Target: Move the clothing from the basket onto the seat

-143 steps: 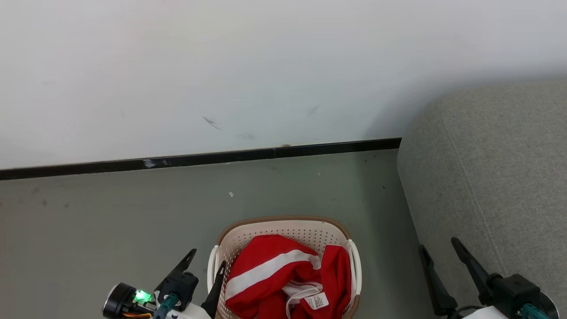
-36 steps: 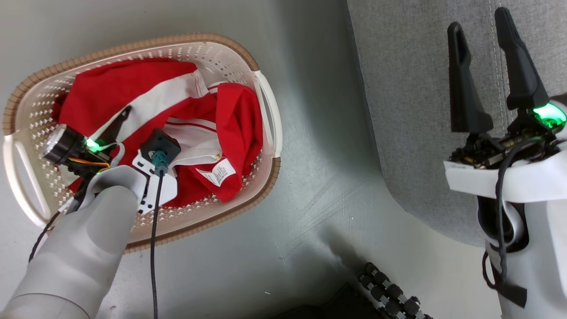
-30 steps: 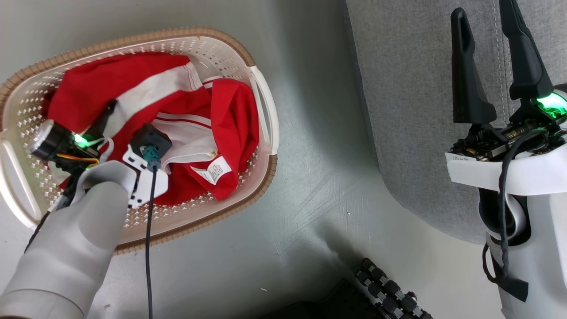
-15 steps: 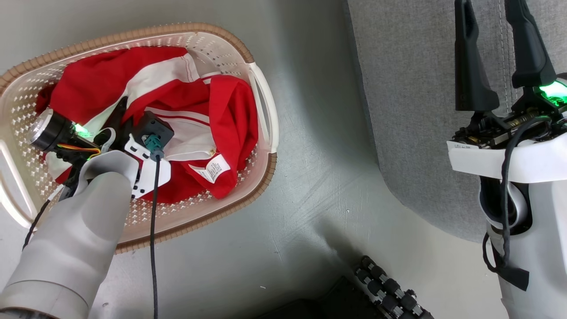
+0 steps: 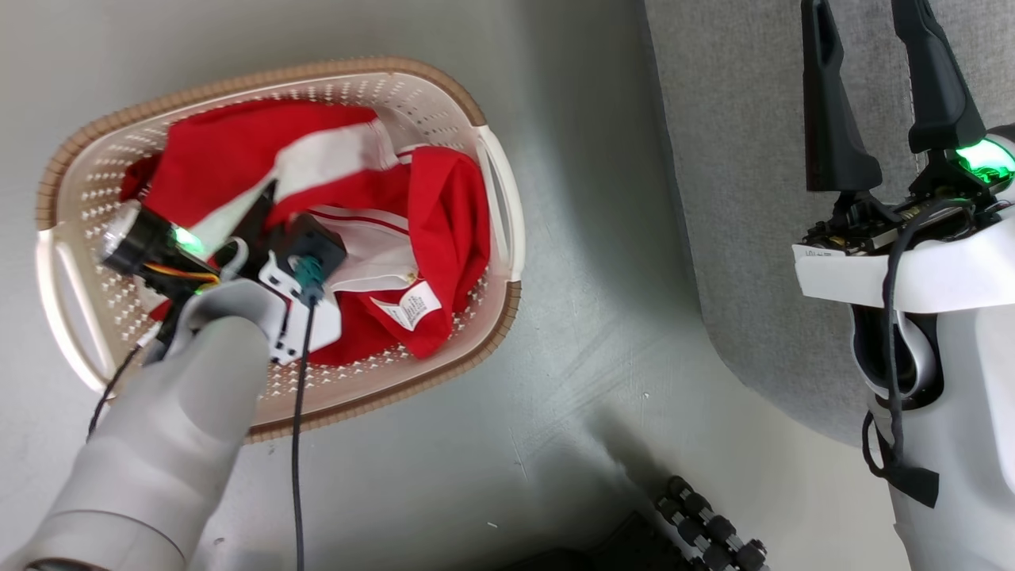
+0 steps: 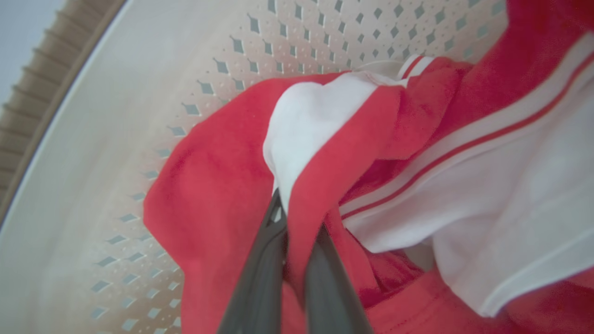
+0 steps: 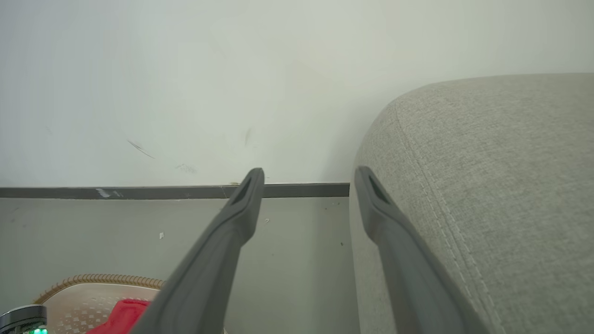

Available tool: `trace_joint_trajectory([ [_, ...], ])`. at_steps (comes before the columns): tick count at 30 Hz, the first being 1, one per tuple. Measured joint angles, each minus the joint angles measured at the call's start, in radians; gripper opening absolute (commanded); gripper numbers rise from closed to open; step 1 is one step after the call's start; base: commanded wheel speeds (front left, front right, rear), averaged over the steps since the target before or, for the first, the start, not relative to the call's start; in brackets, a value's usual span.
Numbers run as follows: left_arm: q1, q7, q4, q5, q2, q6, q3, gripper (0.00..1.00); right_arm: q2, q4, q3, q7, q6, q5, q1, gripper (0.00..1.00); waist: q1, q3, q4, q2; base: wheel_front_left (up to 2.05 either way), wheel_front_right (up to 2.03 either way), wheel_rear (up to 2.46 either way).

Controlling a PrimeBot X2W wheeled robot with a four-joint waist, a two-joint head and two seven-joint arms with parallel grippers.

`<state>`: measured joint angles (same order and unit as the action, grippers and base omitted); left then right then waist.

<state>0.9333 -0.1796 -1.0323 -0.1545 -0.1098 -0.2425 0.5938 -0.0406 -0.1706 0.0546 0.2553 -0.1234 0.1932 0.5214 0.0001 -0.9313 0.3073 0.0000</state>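
Left wrist view has the left gripper (image 6: 297, 215) pinched tight on a fold of the red-and-white striped clothing (image 6: 218, 195), with red cloth bunched between its two fingers. The rest of the garments lie just beyond it and to its right, inside the perforated basket (image 6: 139, 69). The right gripper (image 7: 306, 178) stands wide and empty, the grey seat (image 7: 487, 185) beside its right finger.
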Motion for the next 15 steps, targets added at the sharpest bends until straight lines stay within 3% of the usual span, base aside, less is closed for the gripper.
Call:
trace_joint_trajectory([
  [15, -0.067, -0.051, 0.118, 0.094, 0.018, 0.056, -0.035, 0.0, -0.002, 0.067, 0.023, 0.0, 0.0, -0.055, 0.0, 1.0, 0.0, 0.094, -0.057, 0.0, 0.0, 0.0, 0.0],
])
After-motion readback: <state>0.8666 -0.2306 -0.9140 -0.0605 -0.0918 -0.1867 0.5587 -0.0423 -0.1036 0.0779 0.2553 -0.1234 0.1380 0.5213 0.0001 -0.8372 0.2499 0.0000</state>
